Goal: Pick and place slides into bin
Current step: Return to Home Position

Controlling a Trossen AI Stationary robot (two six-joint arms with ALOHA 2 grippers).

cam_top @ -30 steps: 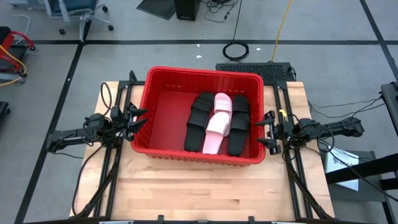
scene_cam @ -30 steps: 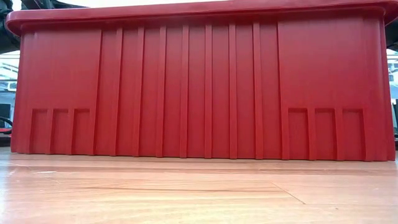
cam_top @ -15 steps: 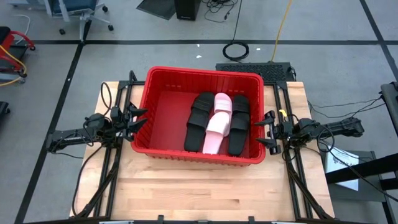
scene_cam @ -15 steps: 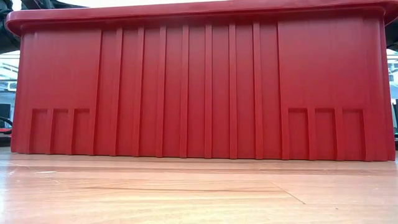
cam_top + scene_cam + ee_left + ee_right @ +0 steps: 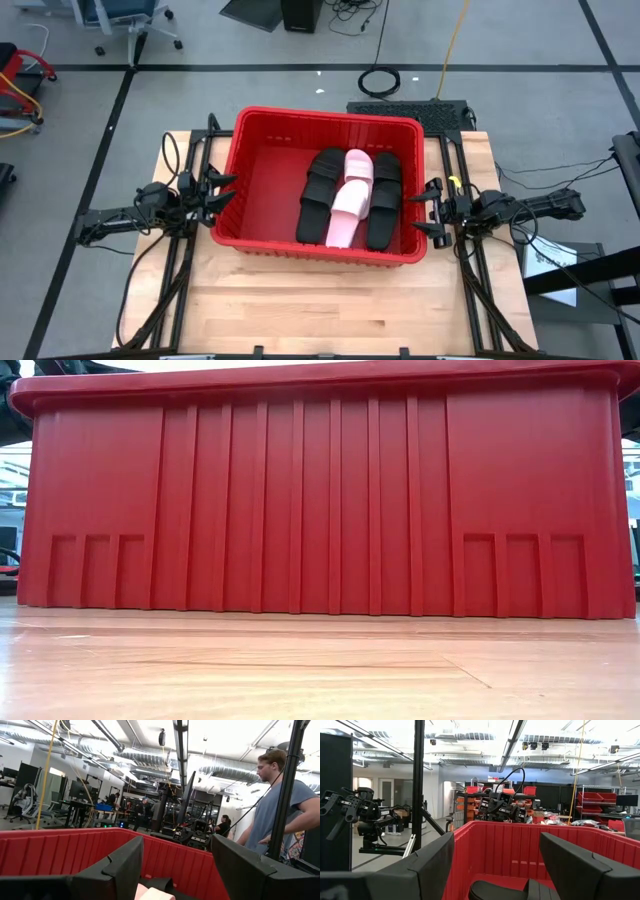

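Note:
The red bin (image 5: 268, 167) stands in the middle of the wooden table; its near wall (image 5: 320, 500) fills the low view. Inside, toward its right half, lie several slides: a black one (image 5: 320, 190), a pale pink one (image 5: 348, 208) resting partly on another pink one (image 5: 358, 166), and another black one (image 5: 385, 200) at the right. My left gripper (image 5: 226, 193) stands open just outside the bin's left wall, raised, with nothing between its fingers. My right gripper (image 5: 424, 207) stands open just outside the right wall, likewise holding nothing.
Bare wooden tabletop (image 5: 330, 310) lies in front of the bin. A black frame with cables runs along both table sides (image 5: 170, 290). A person (image 5: 280, 810) stands beyond the table in the left wrist view. Chairs and cables lie on the floor behind the table.

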